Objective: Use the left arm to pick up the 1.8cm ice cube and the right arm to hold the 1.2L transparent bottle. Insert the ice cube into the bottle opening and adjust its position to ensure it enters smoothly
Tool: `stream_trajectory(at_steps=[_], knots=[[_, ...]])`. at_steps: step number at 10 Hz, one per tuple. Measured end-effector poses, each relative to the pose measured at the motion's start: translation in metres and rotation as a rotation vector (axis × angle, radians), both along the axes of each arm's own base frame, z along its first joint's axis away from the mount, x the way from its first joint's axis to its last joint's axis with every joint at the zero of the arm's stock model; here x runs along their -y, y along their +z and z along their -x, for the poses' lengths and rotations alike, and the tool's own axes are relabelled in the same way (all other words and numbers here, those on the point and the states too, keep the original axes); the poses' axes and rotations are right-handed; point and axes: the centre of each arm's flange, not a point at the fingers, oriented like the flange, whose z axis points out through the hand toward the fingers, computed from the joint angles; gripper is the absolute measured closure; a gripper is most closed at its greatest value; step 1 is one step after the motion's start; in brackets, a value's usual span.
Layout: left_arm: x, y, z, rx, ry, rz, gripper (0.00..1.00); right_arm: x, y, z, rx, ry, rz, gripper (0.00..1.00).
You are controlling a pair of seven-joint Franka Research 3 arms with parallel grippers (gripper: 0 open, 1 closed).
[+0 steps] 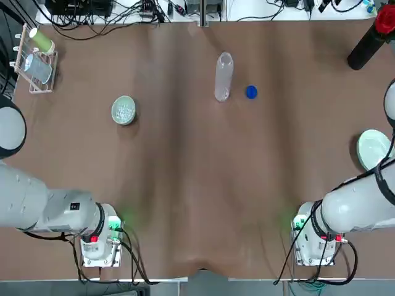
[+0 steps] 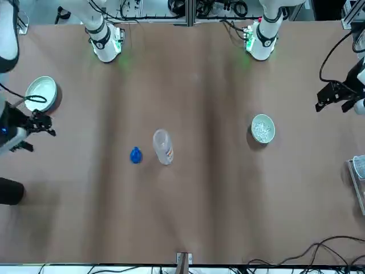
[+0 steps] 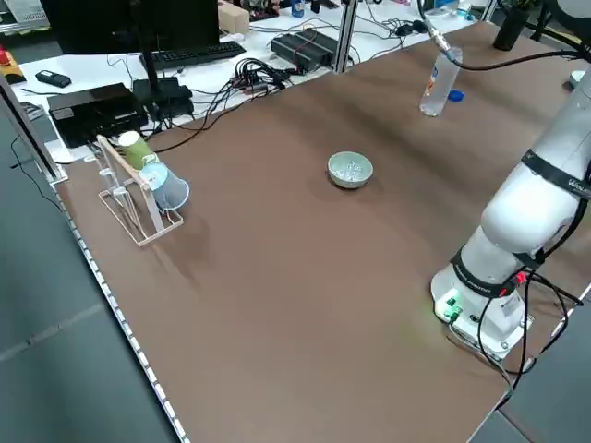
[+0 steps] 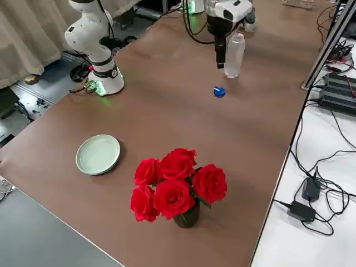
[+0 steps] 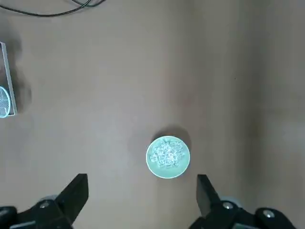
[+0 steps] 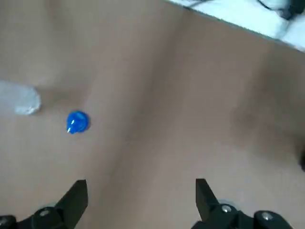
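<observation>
Both tools are hanging high over the counter (image 1: pixel 197 185) with nothing between their fingers. In the left wrist view the left tool (image 5: pixel 142 191) is showing its two fingers spread wide, and it is looking straight down on the small pale green bowl (image 5: pixel 167 157) of ice cubes (image 5: pixel 167 153), which is sitting directly under the gap. The right tool (image 6: pixel 141 193) is likewise holding its fingers spread, with bare counter beneath it and the bottle lying off to one side.

From overhead the bowl (image 1: pixel 123 110) is sitting on the robot's left half of the counter, well forward of the left arm's base, so the left arm is plainly the nearer one to the ice. The transparent bottle (image 1: pixel 223 76) is standing upright at the far middle of the counter, slightly towards the right arm, its long axis vertical and its mouth facing up. Its blue cap (image 1: pixel 251 92) is lying off, just beside it on the right arm's side, not touching.

The bottle is looking clear and empty as far as the side views are showing, with a small label near its foot (image 3: pixel 435 83). The ice cubes are reading as a heap of small whitish pieces; single cubes are too small to tell apart. Bowl and bottle are sitting well apart, so any cube would be travelling rightwards and away from the robot to reach the opening.
</observation>
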Motion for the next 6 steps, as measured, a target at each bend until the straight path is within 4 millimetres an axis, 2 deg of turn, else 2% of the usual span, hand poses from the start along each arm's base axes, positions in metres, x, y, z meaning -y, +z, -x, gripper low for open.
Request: stream_trajectory(at_steps=[3,5,6], knots=[[0.002,-0.003,0.002,-0.024,-0.004,0.000,0.00,0.033,0.037,0.017,-0.028,-0.232,0.104,0.00],[0.003,-0.003,0.002,-0.026,-0.007,0.000,0.00,0.031,0.059,0.023,-0.043,-0.339,0.122,0.00],[0.005,-0.003,0.002,-0.026,-0.009,-0.001,0.00,0.028,0.062,0.024,-0.046,-0.365,0.120,0.00]])
